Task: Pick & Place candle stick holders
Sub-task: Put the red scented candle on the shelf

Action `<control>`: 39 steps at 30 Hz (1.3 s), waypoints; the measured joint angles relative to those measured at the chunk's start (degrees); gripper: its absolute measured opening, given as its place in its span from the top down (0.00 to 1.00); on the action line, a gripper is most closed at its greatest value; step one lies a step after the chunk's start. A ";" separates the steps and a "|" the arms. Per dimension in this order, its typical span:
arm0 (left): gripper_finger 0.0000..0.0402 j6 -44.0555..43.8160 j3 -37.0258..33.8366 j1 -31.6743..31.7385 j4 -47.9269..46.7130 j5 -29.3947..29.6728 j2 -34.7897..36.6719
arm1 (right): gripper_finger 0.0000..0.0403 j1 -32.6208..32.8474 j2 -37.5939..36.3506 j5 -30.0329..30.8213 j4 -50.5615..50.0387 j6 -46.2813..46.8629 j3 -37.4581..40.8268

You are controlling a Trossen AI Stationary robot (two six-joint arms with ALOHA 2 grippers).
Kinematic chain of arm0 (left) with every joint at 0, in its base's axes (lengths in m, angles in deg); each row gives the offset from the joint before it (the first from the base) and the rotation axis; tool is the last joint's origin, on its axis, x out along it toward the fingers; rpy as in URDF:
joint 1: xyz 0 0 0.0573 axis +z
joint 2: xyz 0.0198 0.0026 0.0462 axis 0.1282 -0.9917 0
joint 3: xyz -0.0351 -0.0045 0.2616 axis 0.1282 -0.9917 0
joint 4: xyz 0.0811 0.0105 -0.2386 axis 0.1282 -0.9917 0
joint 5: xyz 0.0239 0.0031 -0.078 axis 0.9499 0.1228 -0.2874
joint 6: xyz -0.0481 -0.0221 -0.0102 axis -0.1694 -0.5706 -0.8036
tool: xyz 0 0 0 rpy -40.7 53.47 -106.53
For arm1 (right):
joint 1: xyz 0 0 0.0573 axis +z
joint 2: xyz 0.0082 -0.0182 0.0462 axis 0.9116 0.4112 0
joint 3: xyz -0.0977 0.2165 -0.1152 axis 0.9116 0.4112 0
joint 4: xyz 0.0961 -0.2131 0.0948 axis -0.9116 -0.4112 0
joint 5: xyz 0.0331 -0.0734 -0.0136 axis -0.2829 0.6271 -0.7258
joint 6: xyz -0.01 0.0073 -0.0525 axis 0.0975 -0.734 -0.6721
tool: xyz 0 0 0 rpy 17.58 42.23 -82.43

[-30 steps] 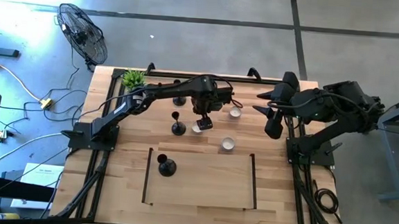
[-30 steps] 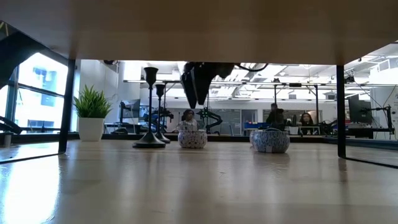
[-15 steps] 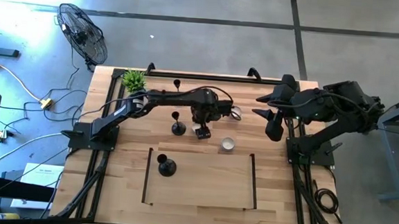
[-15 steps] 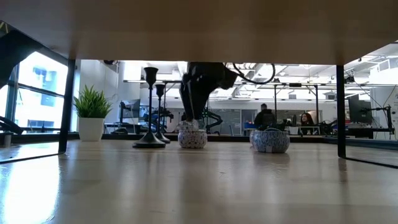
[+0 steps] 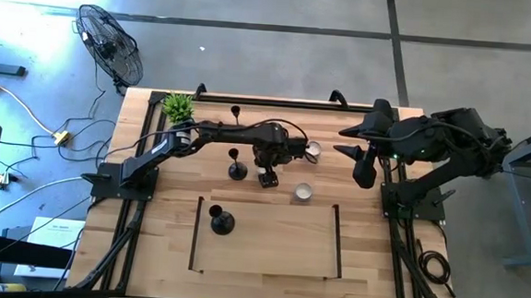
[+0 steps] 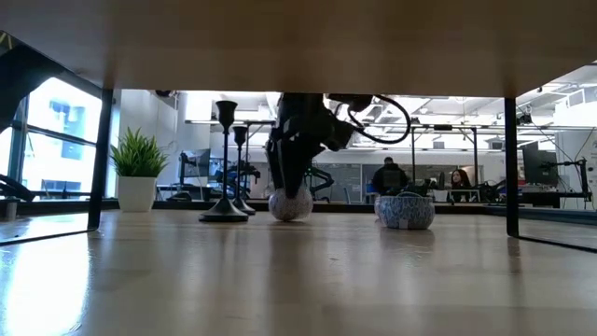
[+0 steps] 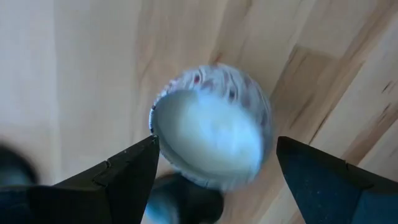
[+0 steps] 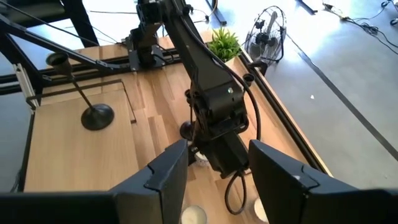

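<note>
Three black candlestick holders stand upright on their round bases: one at the far edge (image 5: 234, 116), one mid-table (image 5: 237, 168), one on top of the raised wooden shelf near the front (image 5: 220, 221). Two of them show in the low view (image 6: 225, 159) (image 6: 241, 168). My left gripper (image 5: 266, 176) is open and low over a small white patterned cup (image 7: 211, 124), just right of the mid-table holder, with one finger on each side of the cup. My right gripper (image 5: 362, 166) is open and empty, held above the table's right edge. My left gripper comes at the cup from above, fingers pointing down on either side of it. One fingertip (image 7: 144, 152) meets the cup's rim (image 7: 155, 121); the other finger (image 7: 298, 155) stands apart. The cup (image 6: 291, 203) rests tilted on the table, its mouth turned toward the touching finger.
Two more small cups sit on the table (image 5: 312, 150) (image 5: 303, 191). A green potted plant (image 5: 178, 105) stands at the far left corner. A raised wooden shelf on black metal legs stands near the front edge. A fan (image 5: 110, 47) stands off the table.
My left gripper has come down and a little toward the near edge, ending with its fingers around the small cup. The cup, which stood upright, has tipped onto its side wall in place. The candlestick holders have stayed where they were.
</note>
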 joint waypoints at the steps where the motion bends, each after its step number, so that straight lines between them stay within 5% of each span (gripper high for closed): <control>1: 0.21 0.01 -0.45 -0.04 0.95 -0.54 -0.04 | 0.59 0.00 0.00 -0.12 0.33 0.00 0.00; 21: 0.23 0.19 -3.00 -0.03 4.16 2.02 -0.07 | 0.59 0.00 0.02 -1.61 1.64 -0.96 0.00; 26: 0.38 0.75 -3.00 0.00 4.12 2.99 -0.07 | 0.59 0.00 0.02 -1.62 1.64 -1.77 0.00; 32: 0.67 1.89 -3.00 0.00 4.30 4.13 -0.07 | 0.59 0.00 0.02 -1.63 1.64 -1.97 0.00; 39: 0.67 2.23 -3.00 0.00 4.21 4.39 -0.07 | 0.59 0.00 0.03 -1.63 1.64 -2.91 0.00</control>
